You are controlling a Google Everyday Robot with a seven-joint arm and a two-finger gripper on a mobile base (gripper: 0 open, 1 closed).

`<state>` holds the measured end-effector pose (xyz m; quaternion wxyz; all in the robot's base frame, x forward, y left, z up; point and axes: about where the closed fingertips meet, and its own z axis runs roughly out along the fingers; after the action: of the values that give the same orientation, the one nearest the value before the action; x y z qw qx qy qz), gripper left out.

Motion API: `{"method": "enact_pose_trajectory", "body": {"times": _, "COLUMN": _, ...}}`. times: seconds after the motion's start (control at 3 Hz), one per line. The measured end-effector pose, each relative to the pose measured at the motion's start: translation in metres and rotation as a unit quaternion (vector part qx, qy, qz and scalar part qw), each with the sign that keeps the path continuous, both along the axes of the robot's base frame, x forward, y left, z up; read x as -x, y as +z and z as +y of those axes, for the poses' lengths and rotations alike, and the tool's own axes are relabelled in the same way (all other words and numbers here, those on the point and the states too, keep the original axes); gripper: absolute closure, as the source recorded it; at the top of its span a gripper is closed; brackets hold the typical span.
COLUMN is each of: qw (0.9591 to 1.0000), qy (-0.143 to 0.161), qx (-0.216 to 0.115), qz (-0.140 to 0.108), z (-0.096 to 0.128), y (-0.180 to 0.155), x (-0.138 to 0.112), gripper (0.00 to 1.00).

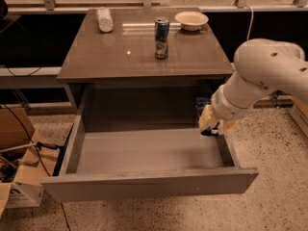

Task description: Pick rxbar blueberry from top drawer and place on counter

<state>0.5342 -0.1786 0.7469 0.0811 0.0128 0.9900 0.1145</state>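
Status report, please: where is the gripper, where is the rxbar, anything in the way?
Status: gripper above top drawer, right rear corner. Dark blue rxbar blueberry at the gripper, off the drawer floor. On counter: can, bowl.

Dim warm light; glare on counter (139, 49); tool (211, 127) lit at right wall of top drawer (149, 189); recess dark.

White arm (262, 76) from right, end effector (210, 125) low, downward
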Motion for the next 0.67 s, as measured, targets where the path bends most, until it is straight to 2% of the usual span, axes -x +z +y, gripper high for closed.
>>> {"method": "enact_pose_trajectory", "body": {"times": 0.33, "qw": 0.9974, "qy": 0.014, "qx": 0.008, "qz": -0.07, "z": -0.015, "y": 0.049, "x": -0.011, "gripper": 1.0}}
{"method": "enact_pose_trajectory", "body": {"times": 0.67, "qw": 0.9906, "qy": 0.047, "qx": 0.011, "qz": -0.128, "z": -0.02, "y": 0.081, "x": -0.04, "gripper": 1.0}}
